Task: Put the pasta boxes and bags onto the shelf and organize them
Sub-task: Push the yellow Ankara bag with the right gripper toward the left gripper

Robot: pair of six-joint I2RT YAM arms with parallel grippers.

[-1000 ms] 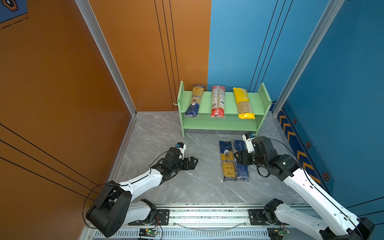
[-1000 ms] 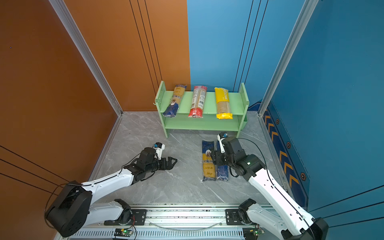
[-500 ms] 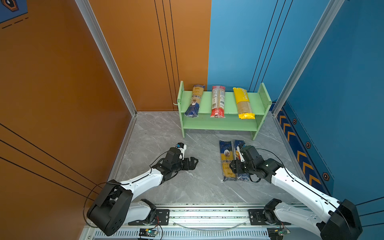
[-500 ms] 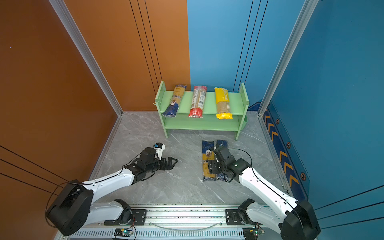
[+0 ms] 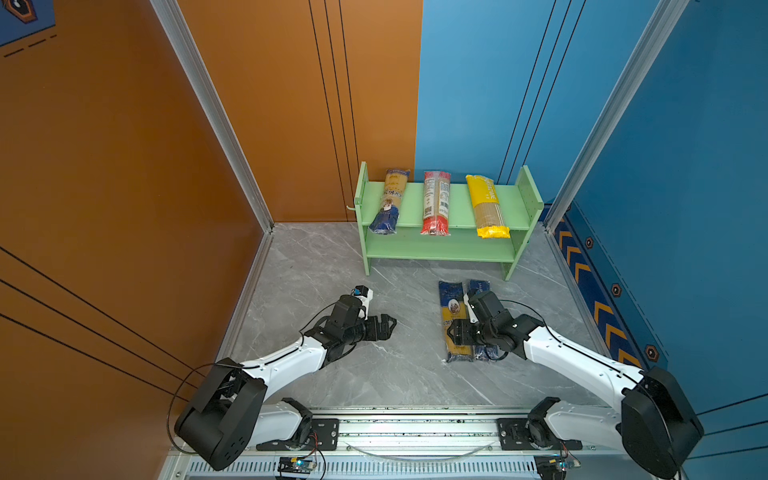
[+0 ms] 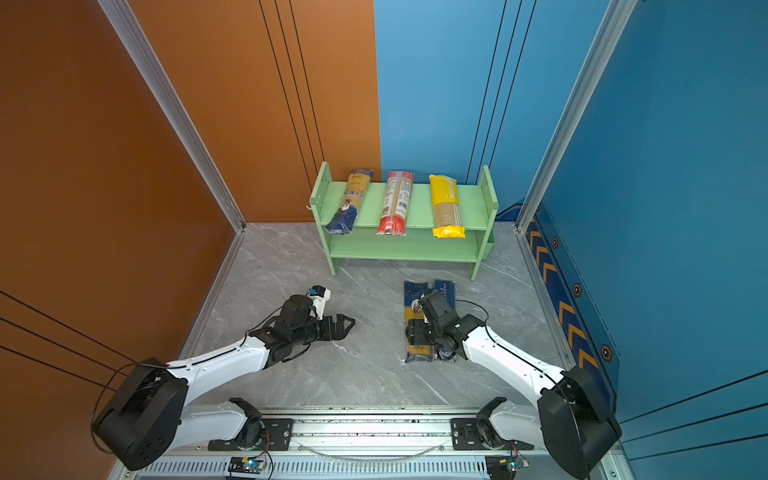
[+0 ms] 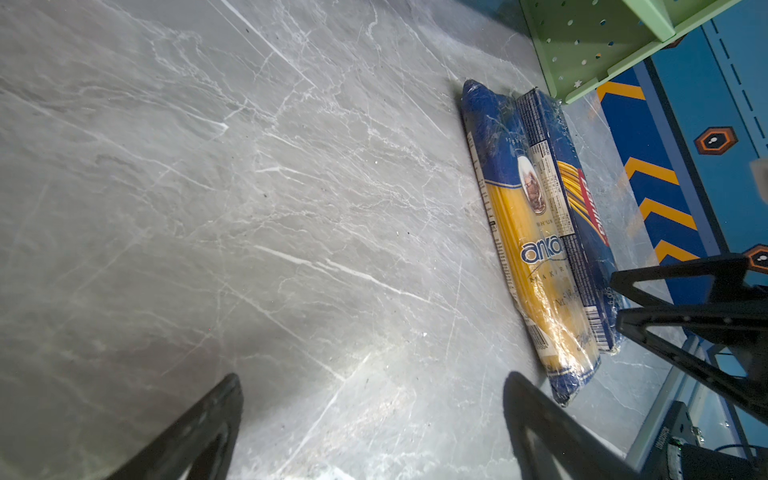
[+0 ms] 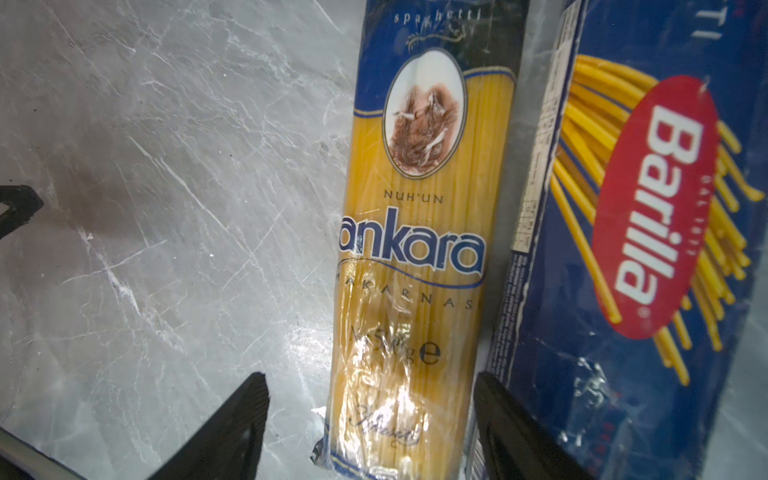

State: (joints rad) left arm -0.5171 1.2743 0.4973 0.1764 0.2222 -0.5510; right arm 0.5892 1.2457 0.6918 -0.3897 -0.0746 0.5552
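Observation:
The light-green shelf (image 5: 440, 245) stands at the back, and its upper tier carries an ankara bag (image 5: 390, 199), a red-ended clear bag (image 5: 436, 201) and a yellow bag (image 5: 486, 205). On the floor in front lie a second ankara bag (image 8: 415, 249) and a dark blue Barilla pack (image 8: 644, 208), side by side. My right gripper (image 8: 370, 415) is open low over the near end of the floor ankara bag (image 5: 453, 316). One finger is on its free side, the other at the seam with the Barilla pack (image 5: 480, 286). My left gripper (image 5: 384, 326) is open and empty over bare floor, to the left.
The shelf's lower tier (image 6: 399, 249) holds nothing. An orange wall (image 5: 166, 208) closes the left side. On the right are a blue wall and a chevron-marked strip (image 5: 598, 307). The arms' base rail (image 5: 395, 432) runs along the front edge.
My right arm has come mostly straight down over the ankara bag. The left arm has not moved.

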